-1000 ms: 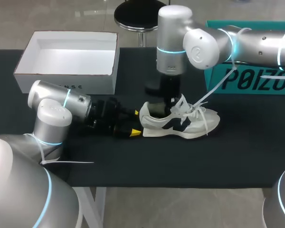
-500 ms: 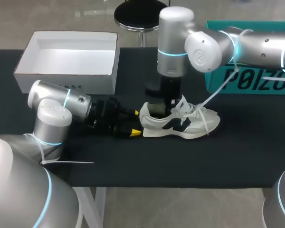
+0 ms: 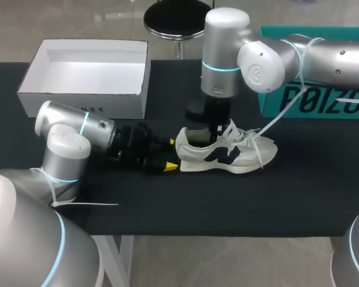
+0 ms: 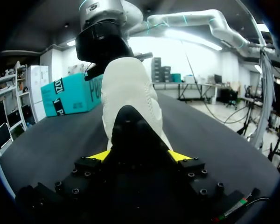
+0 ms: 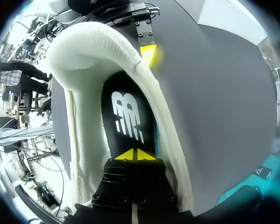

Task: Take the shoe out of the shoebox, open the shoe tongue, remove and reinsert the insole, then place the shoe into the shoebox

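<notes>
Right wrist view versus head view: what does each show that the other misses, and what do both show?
Only the right wrist view: the black insole with a white logo, under the shut right gripper. Only the head view: the white laces. Both: the open white cardboard shoebox, the white-and-black trainer and the left gripper clamping its heel.

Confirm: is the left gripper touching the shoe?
Touching. Left wrist view: the left gripper has its yellow fingertips pressed against both sides of the shoe heel, no gap.
</notes>
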Available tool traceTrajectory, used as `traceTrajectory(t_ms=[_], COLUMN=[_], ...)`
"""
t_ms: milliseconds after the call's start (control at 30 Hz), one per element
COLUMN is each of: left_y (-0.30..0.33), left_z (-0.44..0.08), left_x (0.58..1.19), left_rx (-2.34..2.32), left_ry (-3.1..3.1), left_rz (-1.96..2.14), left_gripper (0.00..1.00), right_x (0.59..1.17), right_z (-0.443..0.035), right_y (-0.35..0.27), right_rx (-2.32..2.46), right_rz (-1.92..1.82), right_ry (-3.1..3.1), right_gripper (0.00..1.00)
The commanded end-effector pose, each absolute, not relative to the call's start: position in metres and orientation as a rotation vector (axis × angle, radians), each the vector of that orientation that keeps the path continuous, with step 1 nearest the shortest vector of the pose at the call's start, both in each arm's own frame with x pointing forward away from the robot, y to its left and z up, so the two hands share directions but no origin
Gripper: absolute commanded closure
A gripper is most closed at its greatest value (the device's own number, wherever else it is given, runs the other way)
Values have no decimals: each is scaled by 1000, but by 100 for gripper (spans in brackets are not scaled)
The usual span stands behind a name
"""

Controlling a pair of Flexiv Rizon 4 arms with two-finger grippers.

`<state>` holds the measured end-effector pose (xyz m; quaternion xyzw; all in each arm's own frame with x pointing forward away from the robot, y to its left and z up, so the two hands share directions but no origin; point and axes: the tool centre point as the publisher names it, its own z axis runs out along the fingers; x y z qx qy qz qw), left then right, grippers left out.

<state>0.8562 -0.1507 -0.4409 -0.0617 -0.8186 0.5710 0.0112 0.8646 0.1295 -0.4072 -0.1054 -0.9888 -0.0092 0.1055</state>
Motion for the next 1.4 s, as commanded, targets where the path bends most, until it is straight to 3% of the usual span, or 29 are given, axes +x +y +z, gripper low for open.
traceTrajectory(t_ms=[33,1167,1400], left_y=[-151,-151,-151], left_z=[-443,-443,-443], left_x=[857,857,857], left_rx=[-192,-192,-192], left_ry=[-2554,-2554,-2554], left_rz=[1778,1778,1778], left_gripper=[100,100,100], right_x=[863,878,877], right_z=[-393,-336,-343], right_y=[123,122,130], right_rx=[-333,-453,-364], right_rz=[-22,-87,-2], right_ry=[-2930,-3026,-3003], right_gripper=[100,100,100])
